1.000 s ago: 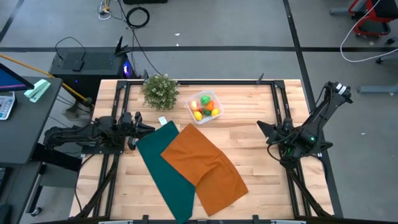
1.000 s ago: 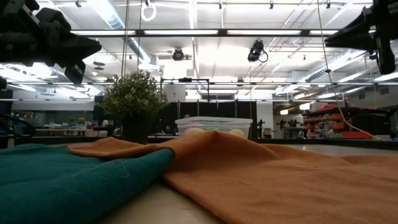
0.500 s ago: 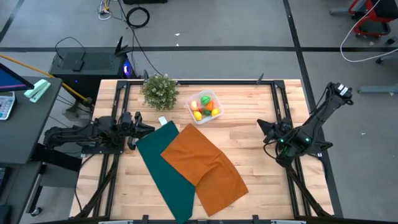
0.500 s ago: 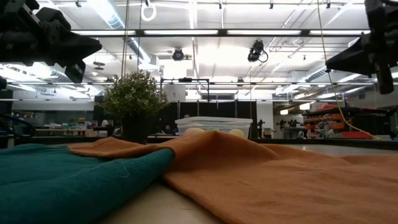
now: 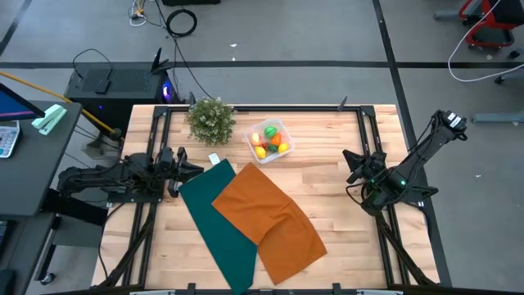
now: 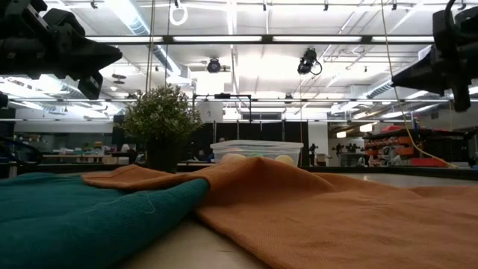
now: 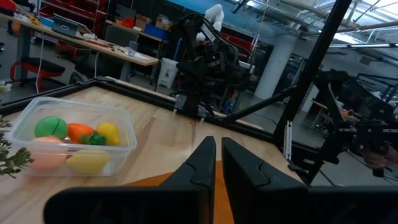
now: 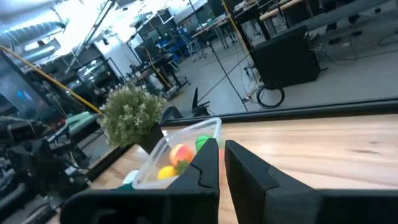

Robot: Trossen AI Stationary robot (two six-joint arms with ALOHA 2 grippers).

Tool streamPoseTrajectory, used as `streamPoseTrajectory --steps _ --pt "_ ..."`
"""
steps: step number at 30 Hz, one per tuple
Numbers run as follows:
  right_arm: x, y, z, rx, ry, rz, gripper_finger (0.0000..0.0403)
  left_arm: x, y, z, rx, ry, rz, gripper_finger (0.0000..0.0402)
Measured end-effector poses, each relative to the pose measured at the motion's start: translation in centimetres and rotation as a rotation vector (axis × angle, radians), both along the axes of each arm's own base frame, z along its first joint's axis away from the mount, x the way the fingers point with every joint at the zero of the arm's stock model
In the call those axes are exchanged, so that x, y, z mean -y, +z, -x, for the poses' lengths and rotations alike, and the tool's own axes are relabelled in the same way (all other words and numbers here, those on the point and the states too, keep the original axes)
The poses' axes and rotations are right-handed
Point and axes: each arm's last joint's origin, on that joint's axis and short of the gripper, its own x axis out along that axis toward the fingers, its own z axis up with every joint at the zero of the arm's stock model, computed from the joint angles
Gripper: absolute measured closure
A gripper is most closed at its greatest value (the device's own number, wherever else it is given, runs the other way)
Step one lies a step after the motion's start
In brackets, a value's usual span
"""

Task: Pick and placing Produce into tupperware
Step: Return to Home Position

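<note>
The right pincer (image 5: 347, 156) is hanging at the 3 o'clock edge of the bench (image 5: 327, 135). It is clenched on nothing, with its 2 fingers nearly meeting and aiming toward 10 o'clock. The left pincer (image 5: 196, 170) is waiting at 9 o'clock, likewise clenched and empty. The tupperware (image 7: 87, 111) is sitting at 12 o'clock, just beside the potted plant (image 5: 210, 120). The produce (image 5: 269, 140) is lying inside it, with green, orange, yellow and peach pieces showing.

The packing is looking finished, so the arm is probably only parking. Doing that well is calling for folding back toward 3 o'clock at height, keeping the fingers closed and well apart from the orange cloth (image 5: 270, 217).

That cloth and the green cloth (image 5: 214, 229) are covering the bench's middle, so anything beneath them is going unseen. In the low view the orange fold is masking the tupperware's lower half, and the right arm is running off the picture's edge. A red piece is proving hard to tell from the orange ones.
</note>
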Motion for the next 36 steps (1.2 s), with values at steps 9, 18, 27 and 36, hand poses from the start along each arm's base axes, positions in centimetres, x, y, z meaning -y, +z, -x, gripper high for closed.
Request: streamPoseTrajectory --steps 9,18,27,36 --pt "-2.4 0.1 -1.4 -0.212 0.153 0.060 0.0403 0.0 0.0 0.0 0.000 0.000 0.000 0.0363" --pt "-4.6 2.4 -3.9 -0.403 0.579 0.142 0.0403 0.0 0.0 0.0 0.000 0.000 0.000 0.0371" --pt "-0.3 4.4 -7.9 -0.373 0.669 0.268 0.0403 0.0 0.0 0.0 0.000 0.000 0.000 0.0365" --pt "4.9 5.9 -8.5 -0.198 0.785 0.251 0.0403 0.0 0.0 0.0 0.000 0.000 0.000 0.0376"
